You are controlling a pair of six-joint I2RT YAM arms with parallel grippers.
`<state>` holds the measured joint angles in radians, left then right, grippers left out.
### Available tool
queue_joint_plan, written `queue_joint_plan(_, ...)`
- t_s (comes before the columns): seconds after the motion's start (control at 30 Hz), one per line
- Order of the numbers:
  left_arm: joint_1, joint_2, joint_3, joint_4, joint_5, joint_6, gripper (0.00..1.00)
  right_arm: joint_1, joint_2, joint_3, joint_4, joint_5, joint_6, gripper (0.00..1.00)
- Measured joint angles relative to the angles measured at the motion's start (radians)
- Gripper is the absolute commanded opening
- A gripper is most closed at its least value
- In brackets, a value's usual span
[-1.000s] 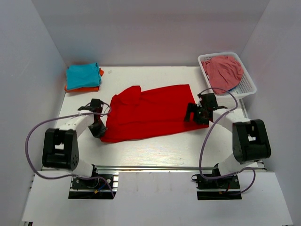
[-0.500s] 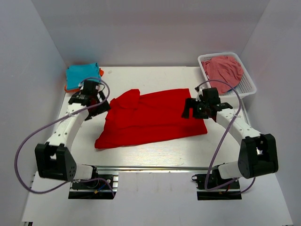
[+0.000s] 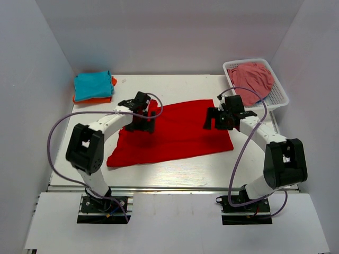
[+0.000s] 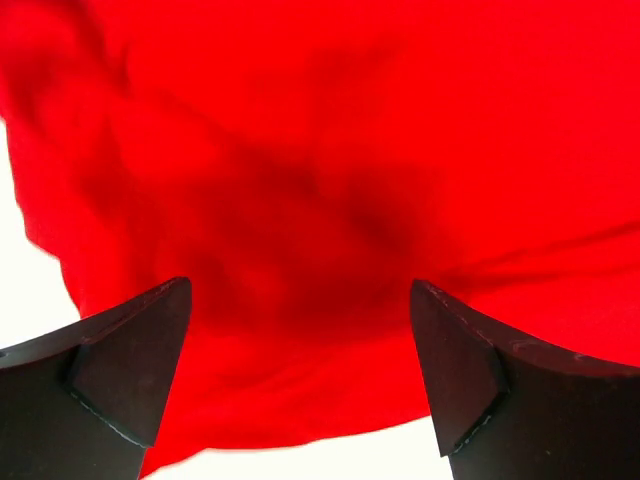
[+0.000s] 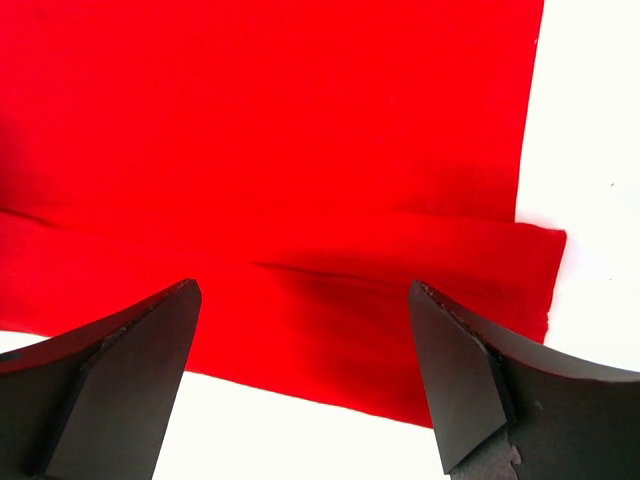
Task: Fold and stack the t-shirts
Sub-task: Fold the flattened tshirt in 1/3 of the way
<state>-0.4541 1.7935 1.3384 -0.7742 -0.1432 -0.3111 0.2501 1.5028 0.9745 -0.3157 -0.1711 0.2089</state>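
Far right: white basket point(image 3: 282, 91) holding 1 rumpled pink garment point(image 3: 253, 78). Far left: teal t-shirt point(image 3: 92, 84) folded atop orange t-shirt point(image 3: 95, 99). Mid-table point(image 3: 185, 164): red t-shirt point(image 3: 175, 132) spread flat, rumpled toward its left end. Over that end, left gripper point(image 4: 300, 285), jaws apart, gripping nothing; over the right end, right gripper point(image 5: 303, 285), likewise apart. Only from the right wrist: 2 overlapping layers at the shirt's right edge

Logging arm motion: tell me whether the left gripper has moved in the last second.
Yes. The left gripper moved rightward, away from the folded teal t-shirt, and is now over the red t-shirt.
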Motion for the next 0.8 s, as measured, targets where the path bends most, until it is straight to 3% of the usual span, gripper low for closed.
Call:
queue_joint_plan(0.17, 0.034, -0.205, -0.240, 0.021, 0.025, -0.029, 0.97, 0.000, 0.019, 0.000, -0.003, -0.002, -0.006, 0.90)
queue_joint_plan(0.27, 0.047, -0.270, -0.285, 0.021, 0.023, -0.063, 0.92, 0.000, 0.023, 0.000, -0.003, -0.008, -0.006, 0.90)
queue_joint_plan(0.4, 0.046, -0.268, -0.302, 0.050, 0.029, -0.089, 0.84, 0.001, 0.023, 0.000, -0.003, -0.012, -0.006, 0.90)
queue_joint_plan(0.53, 0.046, -0.246, -0.320, 0.072, 0.048, -0.102, 0.70, 0.001, 0.023, 0.000, -0.003, -0.012, -0.006, 0.90)
queue_joint_plan(0.67, 0.046, -0.211, -0.330, 0.079, 0.055, -0.108, 0.63, 0.001, 0.023, 0.000, -0.003, -0.012, -0.006, 0.90)
queue_joint_plan(0.8, 0.046, -0.206, -0.344, 0.068, 0.047, -0.117, 0.63, 0.001, 0.023, 0.000, -0.003, -0.011, -0.007, 0.90)
